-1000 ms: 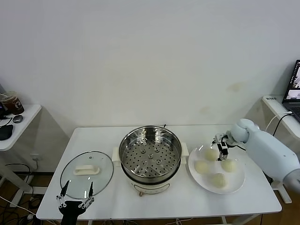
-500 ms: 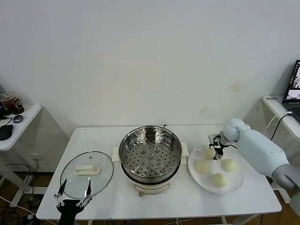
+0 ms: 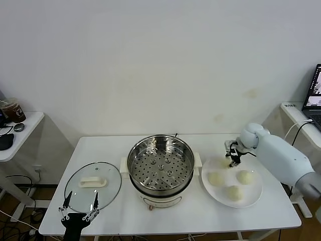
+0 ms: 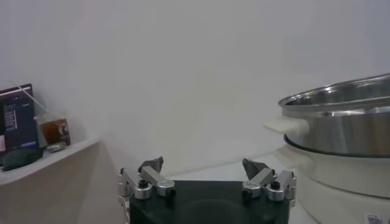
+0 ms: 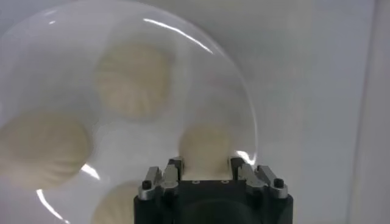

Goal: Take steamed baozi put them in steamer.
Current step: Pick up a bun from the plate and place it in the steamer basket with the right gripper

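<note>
My right gripper (image 3: pixel 233 156) hangs over the far edge of the white plate (image 3: pixel 256 195), shut on a cream-white baozi (image 5: pixel 206 141) that sits between its fingers (image 5: pixel 175 165). In the right wrist view the right gripper (image 5: pixel 207 162) looks down on three more baozi on the plate, the nearest one (image 5: pixel 131 79) beside the held one. The head view shows those three baozi (image 3: pixel 216 178) on the plate. The steel steamer (image 3: pixel 160 163) stands in the middle of the table, its perforated tray bare. My left gripper (image 3: pixel 79 207) waits open at the table's front left edge.
A round glass lid (image 3: pixel 93 182) with a white handle lies left of the steamer. The steamer's rim and side handle (image 4: pixel 286 125) fill one side of the left wrist view. Side tables with a cup (image 3: pixel 12 109) and a laptop (image 3: pixel 315 93) flank the white table.
My right gripper has closed on the far baozi and lifted a little from the plate. The left arm has barely moved.
</note>
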